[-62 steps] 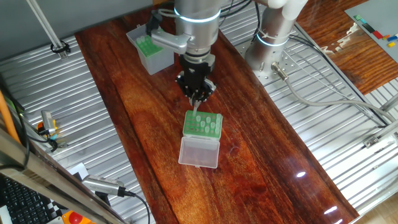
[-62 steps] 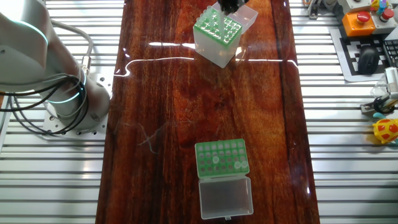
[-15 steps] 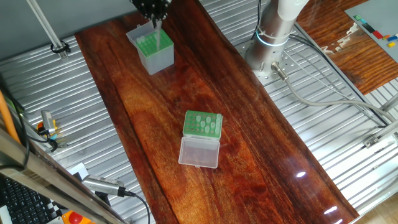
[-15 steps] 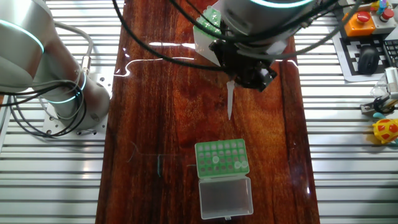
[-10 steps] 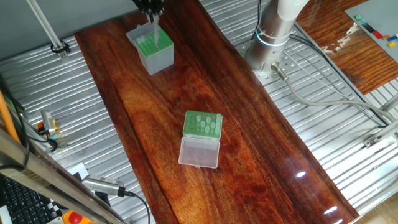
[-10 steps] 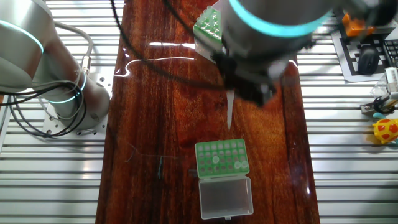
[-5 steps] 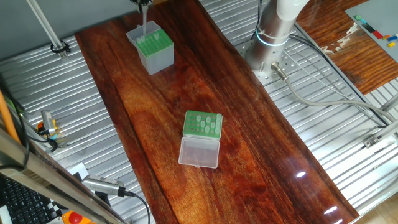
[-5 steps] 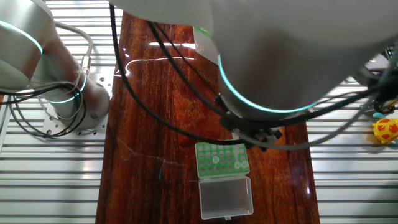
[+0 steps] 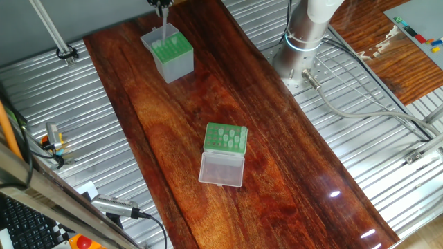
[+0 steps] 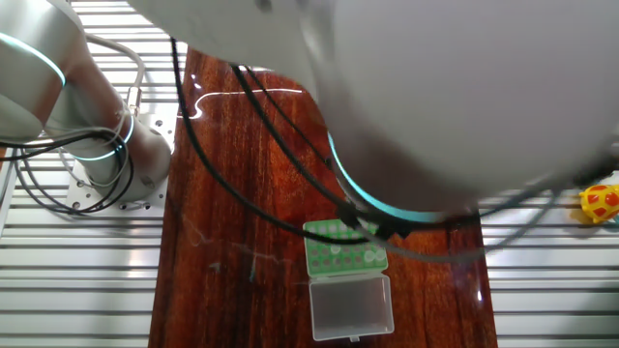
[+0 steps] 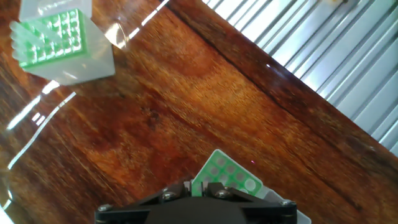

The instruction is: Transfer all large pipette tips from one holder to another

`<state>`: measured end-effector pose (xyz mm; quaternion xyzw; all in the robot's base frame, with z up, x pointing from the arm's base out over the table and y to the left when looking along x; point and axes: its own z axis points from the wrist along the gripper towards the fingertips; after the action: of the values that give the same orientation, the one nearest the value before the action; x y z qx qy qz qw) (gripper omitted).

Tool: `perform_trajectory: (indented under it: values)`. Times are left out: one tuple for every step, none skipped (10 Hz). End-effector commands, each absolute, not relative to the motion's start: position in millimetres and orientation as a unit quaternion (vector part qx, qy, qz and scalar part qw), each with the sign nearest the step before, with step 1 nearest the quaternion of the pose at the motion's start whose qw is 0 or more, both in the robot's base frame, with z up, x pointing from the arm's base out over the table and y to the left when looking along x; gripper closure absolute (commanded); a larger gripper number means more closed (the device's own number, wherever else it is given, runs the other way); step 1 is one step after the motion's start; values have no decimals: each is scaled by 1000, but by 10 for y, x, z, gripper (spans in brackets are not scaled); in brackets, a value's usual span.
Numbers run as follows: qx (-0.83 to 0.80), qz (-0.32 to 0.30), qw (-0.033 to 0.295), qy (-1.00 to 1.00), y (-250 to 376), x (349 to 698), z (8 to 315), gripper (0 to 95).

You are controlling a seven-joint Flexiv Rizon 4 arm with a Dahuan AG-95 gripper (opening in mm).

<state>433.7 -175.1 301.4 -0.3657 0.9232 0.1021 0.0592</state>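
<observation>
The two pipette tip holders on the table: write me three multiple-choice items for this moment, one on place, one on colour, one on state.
1. Where does the tall translucent plastic box stand?
A. Stacked on the low rack
B. On the dark wooden table, apart from the low square green rack
C. On the metal slats beside the table

2. What colour is the perforated insert on top of the tall box?
A. Blue
B. Orange
C. Green

3. How is the clear plastic lid of the low rack?
A. Open, lying flat beside the rack
B. Shut over the holes
C. Lying on the tall box

Answers: 1 B, bare wood separates the two holders; 2 C, the hand view shows a green grid; 3 A, the rack's holes are uncovered and the lid lies flat against its edge.
</observation>
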Motion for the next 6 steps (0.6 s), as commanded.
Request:
perform_trajectory:
  values:
    - [-362, 88, 60, 926, -1734, 4285, 2995, 950]
    - [-360, 86, 59, 927, -1736, 4267, 2985, 950]
    - [-359, 87, 59, 927, -1733, 4268, 2984, 950]
    - [-360, 85, 58, 927, -1729, 4272, 2983, 950]
    - [-360, 86, 59, 927, -1723, 4277, 2984, 950]
    - [-361, 85, 58, 927, -1707, 4292, 2997, 950]
